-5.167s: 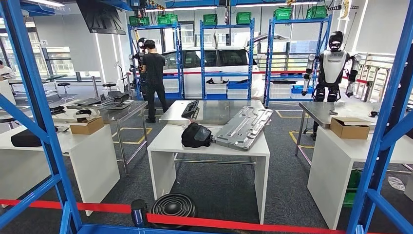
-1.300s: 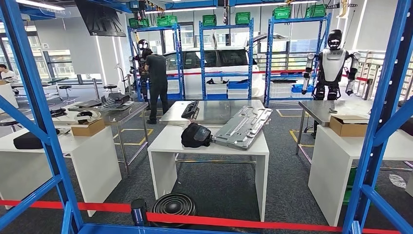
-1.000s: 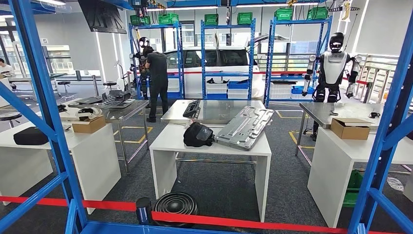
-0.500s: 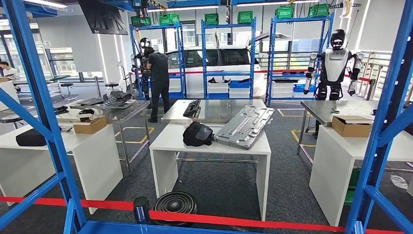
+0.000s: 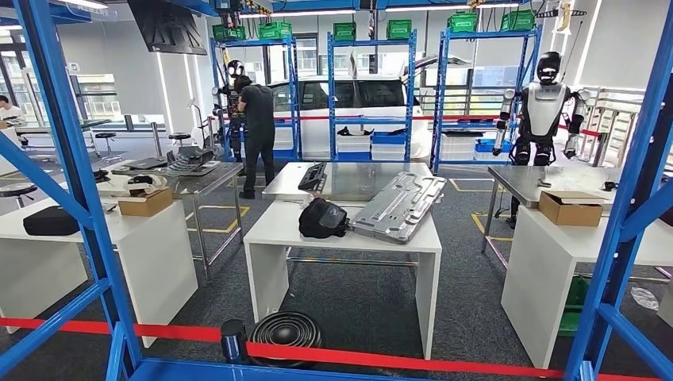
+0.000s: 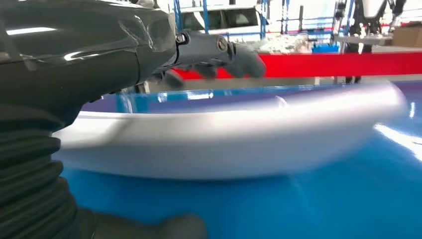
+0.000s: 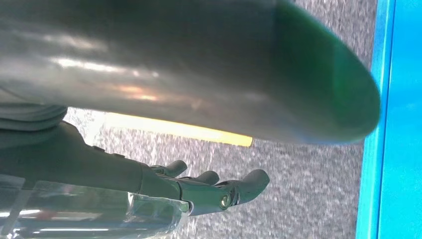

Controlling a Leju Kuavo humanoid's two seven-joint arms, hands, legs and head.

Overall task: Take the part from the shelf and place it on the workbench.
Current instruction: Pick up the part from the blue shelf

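While the left hand (image 6: 99, 55) hangs just over a long silver part (image 6: 234, 139) lying on the blue shelf deck (image 6: 323, 199), we see its fingers (image 6: 224, 50) reaching out above the part and its thumb low beside it, but we cannot tell whether they touch it or grip it, since the picture is blurred. Our right hand (image 7: 164, 186) holds nothing, its fingers loosely spread over grey carpet beside a blue shelf edge (image 7: 393, 124). Looking out from the head view, we face blue shelf uprights (image 5: 67, 167) and a red tape (image 5: 381, 359) across the front, with a black ribbed disc (image 5: 287, 333) on the floor behind it. Beyond stands a white workbench (image 5: 278, 230) carrying a black bag (image 5: 321, 218) and a large grey metal panel (image 5: 397, 206). To the right, a cardboard box (image 5: 570, 208) sits on another white table. Farther back, a person (image 5: 258, 127) in black stands at blue racks, a white car (image 5: 349, 103) is parked behind them, and another humanoid robot (image 5: 544, 107) stands at the right.
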